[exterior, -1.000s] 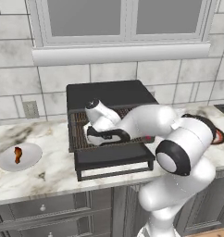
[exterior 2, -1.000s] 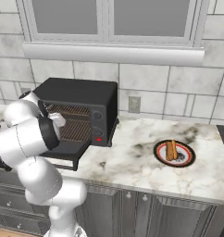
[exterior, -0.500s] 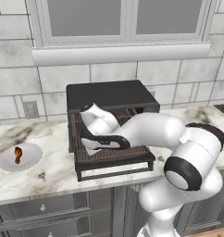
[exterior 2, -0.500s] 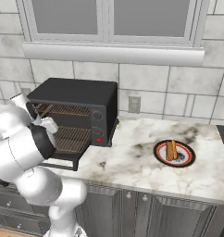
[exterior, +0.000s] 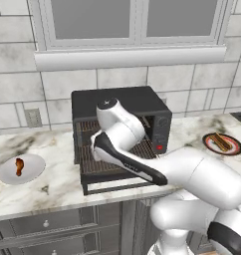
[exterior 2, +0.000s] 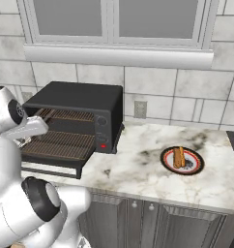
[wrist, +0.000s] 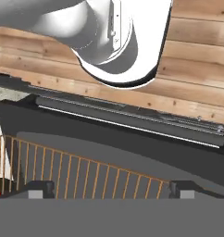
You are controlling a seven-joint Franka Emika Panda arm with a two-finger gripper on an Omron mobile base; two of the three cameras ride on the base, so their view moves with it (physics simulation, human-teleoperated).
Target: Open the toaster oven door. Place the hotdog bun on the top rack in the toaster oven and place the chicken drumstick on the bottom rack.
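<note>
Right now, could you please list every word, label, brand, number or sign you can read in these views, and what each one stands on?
No readable text anywhere.
Toaster oven: its control strip carries two dark knobs and a red button, with no legible markings.
Plates, wall outlet, drawers and window: no lettering visible.

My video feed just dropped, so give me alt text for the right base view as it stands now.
The toaster oven sits on the marble counter with its door folded down flat, both wire racks bare. The hotdog bun lies on a dark plate to the oven's right, and the white arm rises at the left edge.
</note>
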